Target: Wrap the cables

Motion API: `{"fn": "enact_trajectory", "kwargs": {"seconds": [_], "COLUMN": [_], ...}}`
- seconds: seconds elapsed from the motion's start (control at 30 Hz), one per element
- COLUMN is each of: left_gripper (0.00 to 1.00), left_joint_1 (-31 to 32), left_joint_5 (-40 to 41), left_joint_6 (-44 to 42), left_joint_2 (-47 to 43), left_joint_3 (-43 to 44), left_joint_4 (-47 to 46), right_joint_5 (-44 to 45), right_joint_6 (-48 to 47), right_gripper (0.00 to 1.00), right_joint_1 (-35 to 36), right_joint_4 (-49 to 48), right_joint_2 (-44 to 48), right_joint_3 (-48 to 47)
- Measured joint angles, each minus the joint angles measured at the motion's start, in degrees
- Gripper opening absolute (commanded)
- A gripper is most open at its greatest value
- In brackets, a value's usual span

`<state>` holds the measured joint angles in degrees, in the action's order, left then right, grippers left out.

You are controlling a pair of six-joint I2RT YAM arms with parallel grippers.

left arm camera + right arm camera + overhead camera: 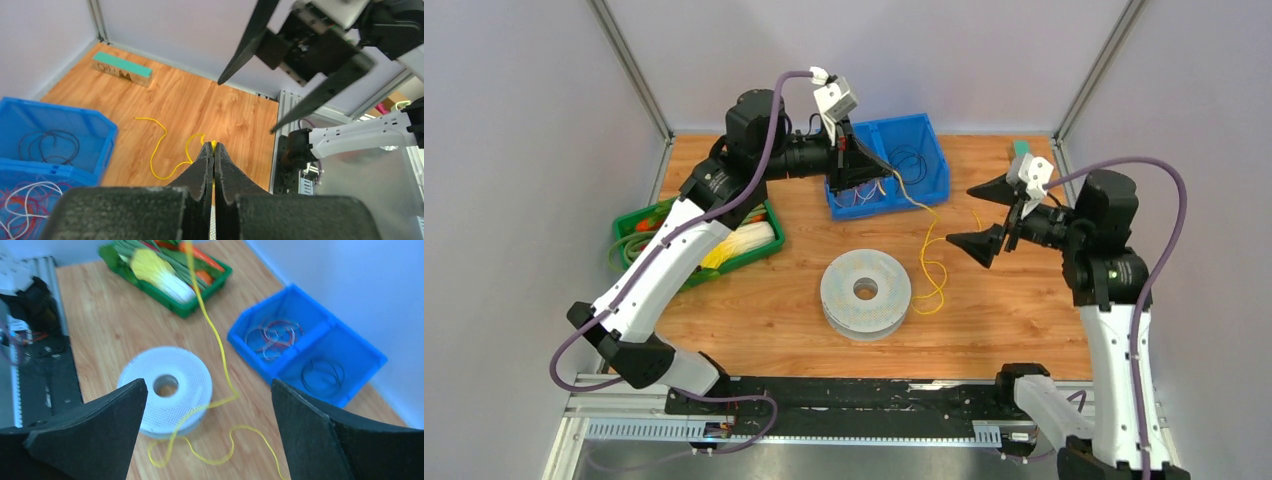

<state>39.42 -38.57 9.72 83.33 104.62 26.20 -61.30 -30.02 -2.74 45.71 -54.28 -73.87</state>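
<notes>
Cables: 1 bright-yellow wire. Its upper end rises to the left gripper, and the rest drops to the table and lies in loose curls just beside the spool, on its right. The wire may touch the spool's rim, but I cannot tell.
Left gripper: held up over the front edge of the blue bin, fingers pressed together. Yellow shows right at their tips, so it is pinching the wire's end.
Right gripper: jaws spread wide with nothing between them. It hovers above the table to the right of the curls, well clear of the wire.
Spool: white, lying flat mid-table with its centre hole up. No turn of yellow is visible around it.
Step in hand: judged to be the very start. 1 end is secured and lifted, and winding has not begun.
Progress: low, since all the slack lies unwound.
Next move calls for: the right gripper to move to the left gripper's tips and close on the raised wire just below them. The wire must then be led to the spool's side and laid around it, not across its top.
Risk: the wire is thin and springy and may slip from the pinch or kink as the curls tighten.
</notes>
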Motion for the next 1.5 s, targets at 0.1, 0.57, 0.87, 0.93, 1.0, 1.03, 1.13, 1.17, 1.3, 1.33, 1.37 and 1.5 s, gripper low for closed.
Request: {"fn": "enact_trajectory", "kwargs": {"seconds": [0.1, 0.57, 0.87, 0.93, 1.0, 1.03, 1.13, 1.17, 1.3, 1.33, 1.37, 1.5], "left_gripper": [0.00, 0.00, 0.00, 0.00, 0.00, 0.00, 0.00, 0.00, 0.00, 0.00, 0.00, 0.00], "left_joint_1": [0.20, 2.25, 2.29, 2.29, 2.29, 2.29, 2.29, 2.29, 2.29, 2.29, 2.29, 2.29], "left_joint_5": [0.04, 0.74, 4.13, 4.61, 4.92, 5.11, 6.08, 6.25, 6.78, 6.88, 7.04, 7.19], "left_joint_6": [1.20, 9.05, 13.00, 13.70, 14.43, 14.67, 15.65, 15.89, 16.85, 16.98, 17.05, 17.22], "left_joint_2": [-0.57, -3.58, -4.48, -4.50, -4.50, -4.50, -4.50, -4.50, -4.50, -4.50, -4.50, -4.50], "left_joint_3": [-3.41, -9.57, -13.29, -13.44, -13.51, -13.51, -13.60, -13.70, -14.10, -14.16, -14.19, -14.32], "left_joint_4": [-1.95, -13.75, -19.67, -20.55, -21.44, -21.79, -22.86, -23.32, -24.55, -24.81, -24.96, -25.51], "right_joint_5": [1.40, 16.57, 18.58, 18.91, 19.28, 19.41, 20.06, 20.35, 21.18, 21.33, 21.42, 21.79], "right_joint_6": [12.81, 20.55, 20.79, 20.76, 20.74, 20.74, 20.74, 20.74, 20.76, 20.79, 20.81, 21.31], "right_gripper": [1.00, 0.70, 0.47, 0.45, 0.44, 0.44, 0.40, 0.39, 0.36, 0.36, 0.34, 0.34], "right_joint_1": [7.58, 27.89, 29.31, 29.51, 29.81, 29.92, 30.29, 30.47, 30.64, 30.64, 30.69, 30.71], "right_joint_4": [-14.43, -34.77, -39.58, -39.82, -40.30, -40.44, -40.52, -40.57, -40.87, -40.94, -41.05, -41.86], "right_joint_2": [4.68, -0.46, -0.76, -0.90, -1.22, -1.38, -1.88, -2.05, -2.36, -2.36, -2.36, -2.36], "right_joint_3": [3.82, 5.31, 5.38, 5.40, 5.49, 5.51, 5.60, 5.60, 5.60, 5.60, 5.60, 5.60]}}
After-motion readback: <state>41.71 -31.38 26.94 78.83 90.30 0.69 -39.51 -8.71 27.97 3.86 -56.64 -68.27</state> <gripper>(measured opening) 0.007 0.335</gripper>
